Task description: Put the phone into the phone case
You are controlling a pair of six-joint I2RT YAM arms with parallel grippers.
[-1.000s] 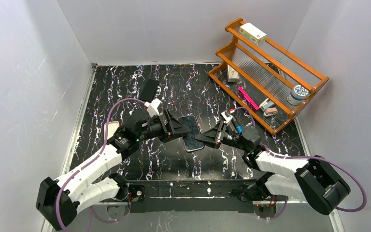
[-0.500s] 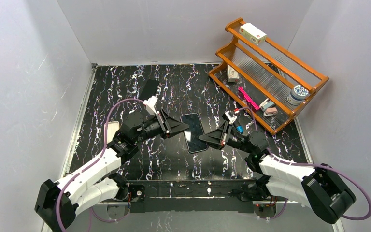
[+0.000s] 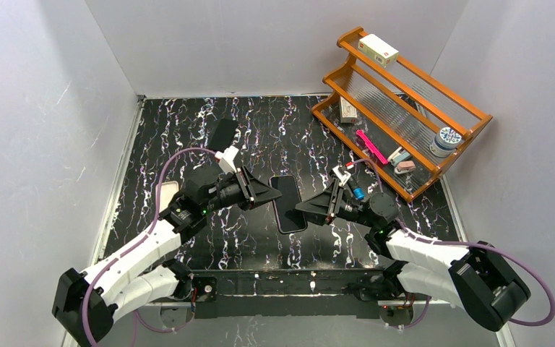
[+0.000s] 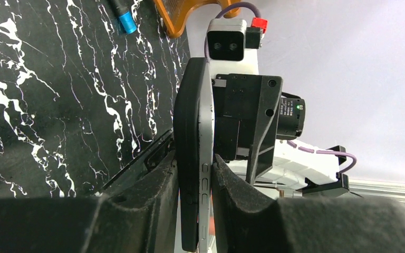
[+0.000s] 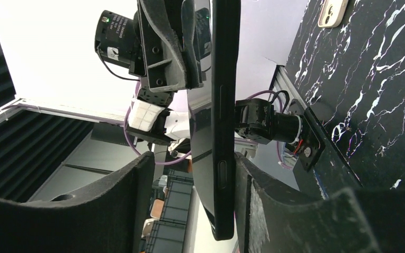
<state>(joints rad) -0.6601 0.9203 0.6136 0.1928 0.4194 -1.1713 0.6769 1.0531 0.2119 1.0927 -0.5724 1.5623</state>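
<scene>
Phone (image 4: 192, 105) edgewise inside left gripper (image 4: 194, 161)

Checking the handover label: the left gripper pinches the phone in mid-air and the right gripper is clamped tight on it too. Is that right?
Not quite. The left gripper does pinch the phone in mid-air, but the right gripper is not clamped: the right wrist view shows its jaws apart, with a clear gap between one finger and the phone.
</scene>
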